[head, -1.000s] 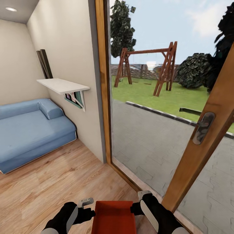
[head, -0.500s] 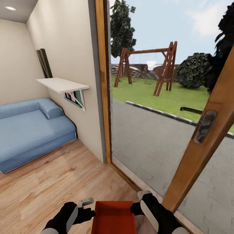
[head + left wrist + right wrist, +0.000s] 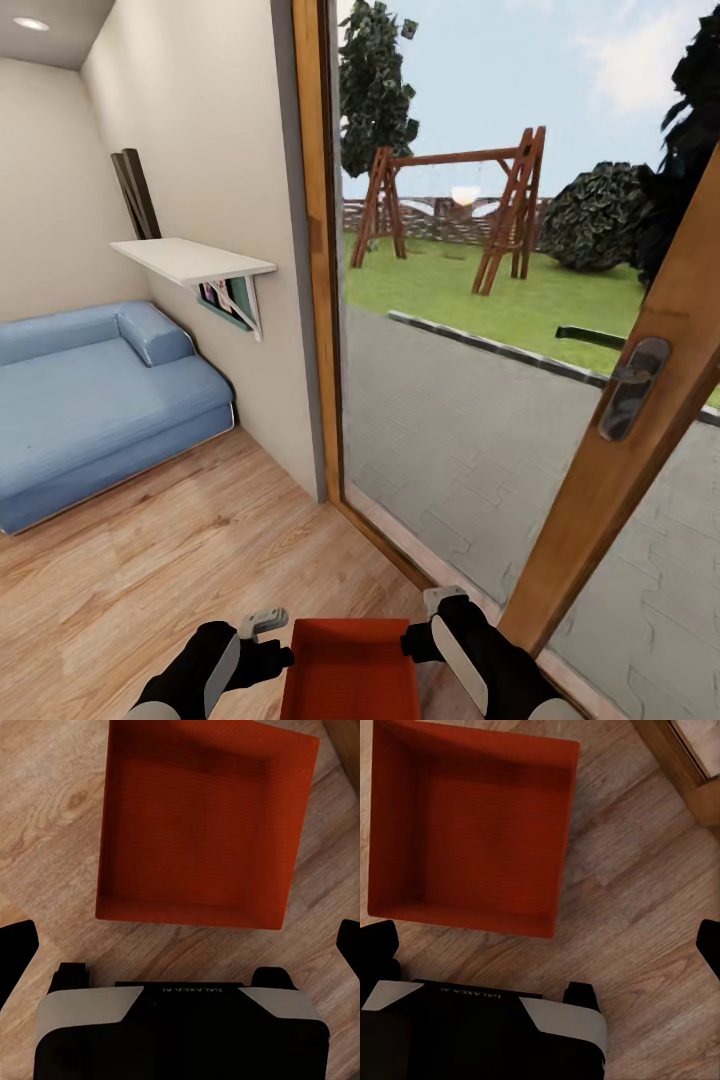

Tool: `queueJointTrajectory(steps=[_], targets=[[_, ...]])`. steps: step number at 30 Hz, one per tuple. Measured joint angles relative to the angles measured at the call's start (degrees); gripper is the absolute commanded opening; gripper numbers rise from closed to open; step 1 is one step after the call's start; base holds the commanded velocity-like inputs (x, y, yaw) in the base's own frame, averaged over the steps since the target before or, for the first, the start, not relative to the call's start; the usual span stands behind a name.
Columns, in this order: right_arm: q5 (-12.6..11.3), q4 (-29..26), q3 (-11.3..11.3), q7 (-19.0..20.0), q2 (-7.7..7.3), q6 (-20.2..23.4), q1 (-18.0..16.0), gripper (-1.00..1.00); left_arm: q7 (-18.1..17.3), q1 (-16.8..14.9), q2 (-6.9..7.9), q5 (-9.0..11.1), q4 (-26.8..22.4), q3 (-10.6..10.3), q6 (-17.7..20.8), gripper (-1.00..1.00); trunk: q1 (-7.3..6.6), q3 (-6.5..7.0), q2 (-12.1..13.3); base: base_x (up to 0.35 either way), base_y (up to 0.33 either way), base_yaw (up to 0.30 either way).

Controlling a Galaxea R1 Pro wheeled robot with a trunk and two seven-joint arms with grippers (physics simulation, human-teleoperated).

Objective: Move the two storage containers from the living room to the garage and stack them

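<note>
A blue sofa (image 3: 95, 395) sits against the beige wall well ahead and to the left of the left gripper (image 3: 262, 628), with a white wall shelf (image 3: 195, 262) above its right end. Light wood-plank flooring (image 3: 180, 560) runs between them. Ahead and to the right stands the wood-framed glass door (image 3: 440, 400), its frame reaching down just past the right gripper (image 3: 440, 610), with a dark metal handle (image 3: 632, 388) high to the right. Through the glass lie grey paving, grass and a wooden swing frame (image 3: 450, 205).

Against the earlier frames, the door post and handle sit a touch further right in the head view; the arms and the bin keep their places in the picture.

A red-orange storage container (image 3: 350, 668) lies on the wood floor between the two grippers, empty, its open top facing up. In the left wrist view the container (image 3: 202, 825) lies just beyond the fingertips, whose dark fingers (image 3: 16, 949) are spread wide and grasp nothing. In the right wrist view the container (image 3: 472, 825) sits ahead and off to one side of the spread fingers (image 3: 376, 945), also holding nothing.
</note>
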Motion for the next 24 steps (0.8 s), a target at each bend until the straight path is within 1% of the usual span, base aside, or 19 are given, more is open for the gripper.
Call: queueJointTrajectory(steps=[13, 19, 24], targets=[[0.0, 0.0, 0.0, 0.0, 0.02, -0.01, 0.0, 1.0, 0.0, 0.0, 0.0, -0.02, -0.02, 0.0, 0.0, 1.0, 0.0, 0.6, 0.0, 0.0, 0.0, 0.0], [0.0, -0.01, 0.0, 0.0, 0.03, 0.0, -0.01, 1.0, 0.0, 0.0, 0.0, -0.03, -0.04, 0.0, 0.0, 1.0, 0.0, 0.54, 0.0, 0.0, 0.0, 0.0], [0.0, 0.0, 0.0, 0.0, 0.03, 0.02, -0.01, 1.0, 0.0, 0.0, 0.0, -0.03, -0.04, 0.0, -0.02, 1.0, 0.0, 0.17, 0.0, 0.0, 0.0, 0.0]])
